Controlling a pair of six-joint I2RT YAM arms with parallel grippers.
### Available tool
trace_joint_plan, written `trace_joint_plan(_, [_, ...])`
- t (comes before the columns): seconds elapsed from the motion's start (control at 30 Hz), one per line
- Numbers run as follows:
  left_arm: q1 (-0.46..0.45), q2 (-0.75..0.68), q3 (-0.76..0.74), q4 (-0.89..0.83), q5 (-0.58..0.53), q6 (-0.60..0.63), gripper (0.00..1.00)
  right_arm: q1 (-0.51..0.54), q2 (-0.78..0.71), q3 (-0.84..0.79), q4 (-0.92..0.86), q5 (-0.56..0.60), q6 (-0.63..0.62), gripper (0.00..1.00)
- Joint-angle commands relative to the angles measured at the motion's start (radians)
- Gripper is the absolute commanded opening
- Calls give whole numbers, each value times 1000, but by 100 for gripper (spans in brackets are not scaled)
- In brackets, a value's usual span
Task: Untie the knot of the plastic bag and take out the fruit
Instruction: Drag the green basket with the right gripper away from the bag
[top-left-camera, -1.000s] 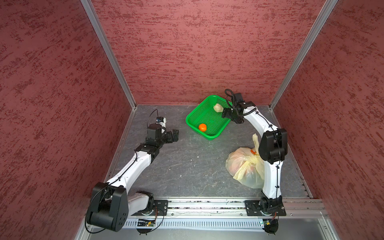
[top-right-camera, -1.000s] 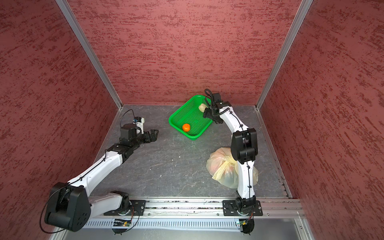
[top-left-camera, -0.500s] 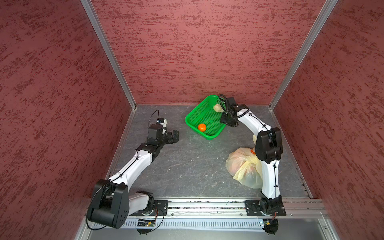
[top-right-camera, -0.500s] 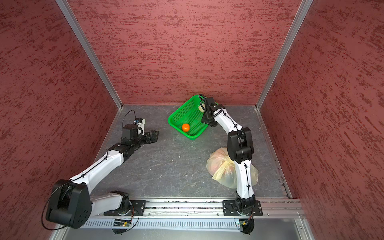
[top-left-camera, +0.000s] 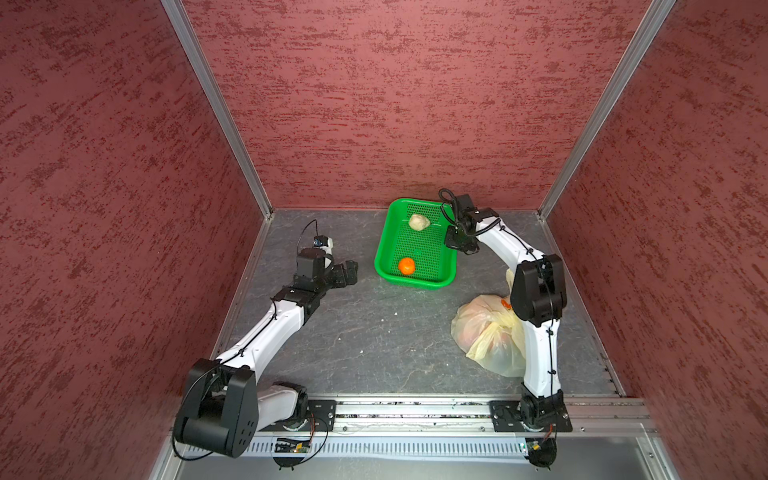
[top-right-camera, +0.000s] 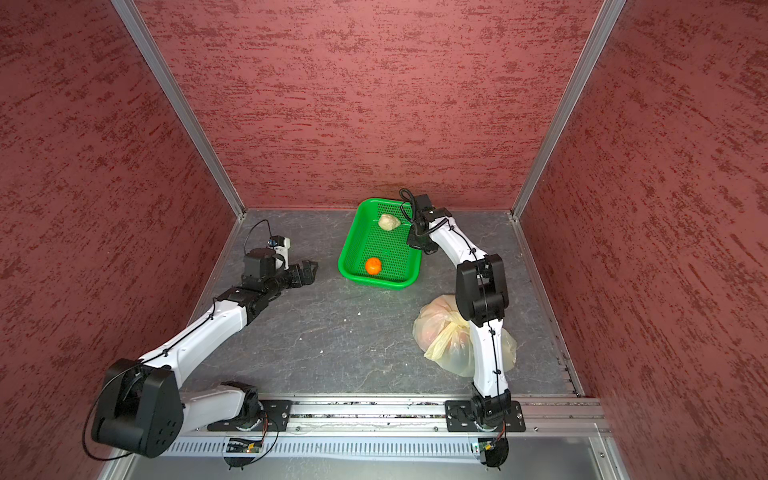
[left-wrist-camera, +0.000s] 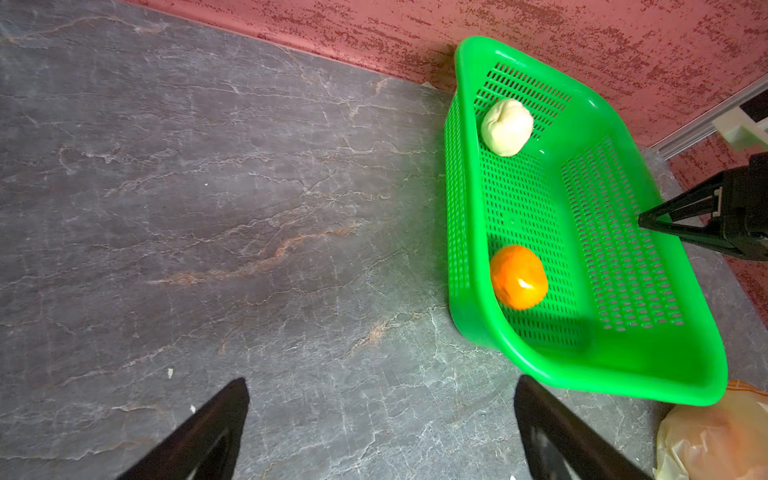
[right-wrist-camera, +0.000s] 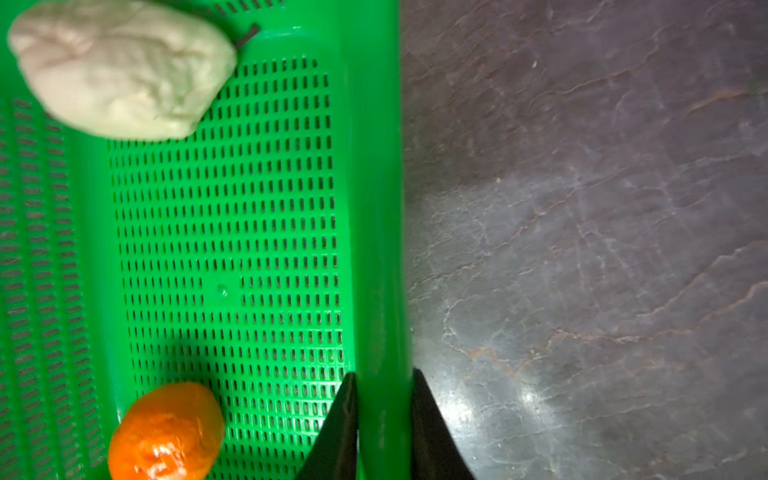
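The pale-yellow plastic bag (top-left-camera: 484, 332) (top-right-camera: 440, 328) lies at the front right, partly behind my right arm, with reddish fruit showing through it. Its knot is partly hidden. Two fruit lie in the green basket (top-left-camera: 380, 257) (left-wrist-camera: 453, 208): an orange (top-left-camera: 407, 266) (right-wrist-camera: 166, 432) and a cream lumpy piece (top-left-camera: 419, 222) (right-wrist-camera: 120, 70). My right gripper (right-wrist-camera: 384, 382) (top-left-camera: 455, 245) is shut on the basket's right rim (right-wrist-camera: 374, 208), one finger inside and one outside. My left gripper (left-wrist-camera: 380, 386) (top-left-camera: 351, 272) stands open over bare floor, left of the basket.
Red textured walls close in the grey stone floor (top-left-camera: 374, 332) on three sides. The basket stands near the back wall. A metal rail (top-left-camera: 415, 411) runs along the front edge. A corner of the bag (left-wrist-camera: 715, 440) shows beside the basket.
My right gripper has come down along the basket's right side and closed onto its rim. The left arm has stayed in place, open.
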Motion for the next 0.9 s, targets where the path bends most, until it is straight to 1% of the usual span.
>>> trace_joint_plan(0.0, [-4, -4, 21, -7, -12, -1, 100, -23, 15, 14, -43, 64, -33, 18])
trace_joint_plan(0.17, [-4, -6, 20, -8, -14, -2, 100, -63, 12, 20, -49, 91, -80, 15])
trace_joint_plan(0.3, [-4, -4, 26, -8, -14, -3, 100, -104, 25, 46, -71, 133, -155, 13])
trace_joint_plan(0.43, [-4, -6, 24, -12, -14, -2, 100, -147, 44, 80, -106, 185, -244, 12])
trace_joint_plan(0.53, [-4, -7, 26, -15, -14, -3, 100, -174, 58, 106, -130, 247, -304, 14])
trace_joint_plan(0.63, [-4, -6, 25, -14, -12, -2, 100, -199, 72, 132, -139, 291, -351, 20])
trace_joint_plan(0.77, [-4, 3, 38, -19, -8, -1, 100, -205, 68, 205, -179, 277, -361, 40])
trace_joint_plan(0.87, [-5, 4, 42, -25, -8, 0, 100, -183, 46, 272, -225, 242, -335, 50])
